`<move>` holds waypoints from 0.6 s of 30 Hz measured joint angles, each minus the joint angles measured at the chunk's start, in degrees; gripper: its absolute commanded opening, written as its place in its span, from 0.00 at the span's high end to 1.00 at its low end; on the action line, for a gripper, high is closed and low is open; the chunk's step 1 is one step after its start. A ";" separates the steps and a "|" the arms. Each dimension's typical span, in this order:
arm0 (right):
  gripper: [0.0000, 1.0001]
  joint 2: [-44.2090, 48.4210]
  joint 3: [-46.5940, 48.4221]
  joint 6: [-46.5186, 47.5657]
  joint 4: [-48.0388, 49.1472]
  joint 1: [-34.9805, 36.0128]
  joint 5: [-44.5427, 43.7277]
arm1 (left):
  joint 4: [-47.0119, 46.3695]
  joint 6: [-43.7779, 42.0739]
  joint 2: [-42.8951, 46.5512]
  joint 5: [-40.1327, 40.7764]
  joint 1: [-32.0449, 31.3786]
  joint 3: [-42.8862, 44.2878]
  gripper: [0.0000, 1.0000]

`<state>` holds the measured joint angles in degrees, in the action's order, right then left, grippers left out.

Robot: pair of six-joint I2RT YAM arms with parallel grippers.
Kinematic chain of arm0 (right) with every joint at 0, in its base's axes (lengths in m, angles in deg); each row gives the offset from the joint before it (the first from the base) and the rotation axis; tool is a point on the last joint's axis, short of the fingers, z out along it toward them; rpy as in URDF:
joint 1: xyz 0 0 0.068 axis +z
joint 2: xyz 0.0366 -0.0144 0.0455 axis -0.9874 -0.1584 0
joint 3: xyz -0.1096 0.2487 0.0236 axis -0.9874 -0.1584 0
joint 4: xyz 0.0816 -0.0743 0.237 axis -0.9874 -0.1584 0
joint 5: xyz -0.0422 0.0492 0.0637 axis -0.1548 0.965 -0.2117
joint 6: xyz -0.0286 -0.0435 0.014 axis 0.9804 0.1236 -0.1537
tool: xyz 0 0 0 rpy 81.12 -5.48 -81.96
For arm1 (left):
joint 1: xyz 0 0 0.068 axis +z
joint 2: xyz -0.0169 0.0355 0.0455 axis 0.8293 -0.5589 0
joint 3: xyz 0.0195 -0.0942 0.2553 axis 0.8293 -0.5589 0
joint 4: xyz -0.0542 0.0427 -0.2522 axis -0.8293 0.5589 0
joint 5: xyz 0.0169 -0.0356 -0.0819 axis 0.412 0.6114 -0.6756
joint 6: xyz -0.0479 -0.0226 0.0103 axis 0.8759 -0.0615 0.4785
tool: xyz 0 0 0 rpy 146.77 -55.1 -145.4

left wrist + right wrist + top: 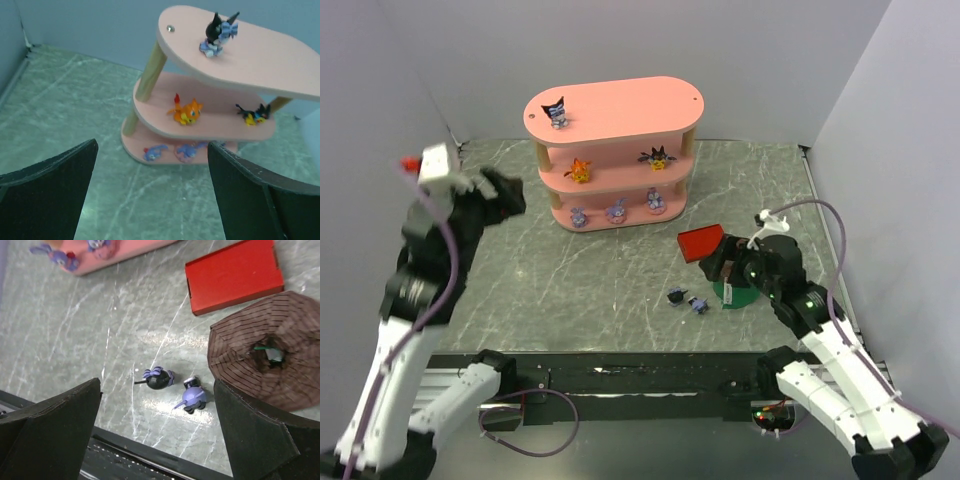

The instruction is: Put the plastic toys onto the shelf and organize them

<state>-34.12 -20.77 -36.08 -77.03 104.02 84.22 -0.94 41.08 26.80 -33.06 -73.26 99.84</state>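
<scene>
Plainly both jaws gape wide, touching nothing.

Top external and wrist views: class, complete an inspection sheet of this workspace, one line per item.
Surface: grey marbled table.
Job's things: pink shelf holds six figurines: dark one on top, orange and spiky black in the middle, three lilac-pink at the bottom. The two dark figurines are on the table.
Clutter: red box and round pleated item by the right arm.
Pincers: left pincer open, empty, facing the shelf; right pincer open above the two dark figurines.
Cables: purple cable on the left arm, another on the right.
Surroundings: plain grey walls.
</scene>
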 measured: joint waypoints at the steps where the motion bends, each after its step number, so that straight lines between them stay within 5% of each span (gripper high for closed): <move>1: 0.00 -0.48 0.04 0.02 0.20 0.66 0.04 | 0.13 1.07 2.67 -0.22 0.00 -2.82 0.04; 9: 0.01 -13.62 5.49 -5.22 -0.28 23.28 -12.85 | -1.90 7.89 20.26 -8.28 0.00 -23.45 0.03; 18: 0.04 -30.40 9.92 -26.08 -8.26 34.38 -25.46 | -2.71 10.45 23.17 -14.97 -3.45 -34.53 0.04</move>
<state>-64.52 -10.85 -62.15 -85.29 138.40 58.76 -3.65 51.53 49.97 -48.03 -76.71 65.30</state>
